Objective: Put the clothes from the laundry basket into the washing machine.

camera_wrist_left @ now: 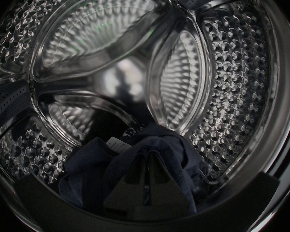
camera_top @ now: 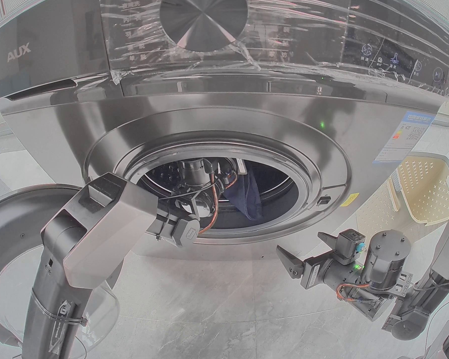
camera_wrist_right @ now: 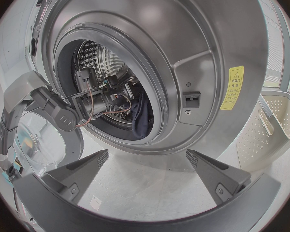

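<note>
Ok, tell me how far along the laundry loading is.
Done: the washer door stands open and the left gripper is inside the drum. In hand: it is shut on a dark blue garment, hanging just inside the opening. Left: release it and withdraw. The right gripper hangs open and empty outside. The visible part of the laundry basket shows no clothes, so this may be the last piece.

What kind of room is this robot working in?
Probably a laundry area: a grey front-loading washing machine, a cream perforated plastic laundry basket beside it, and a dark blue garment inside its drum.
</note>
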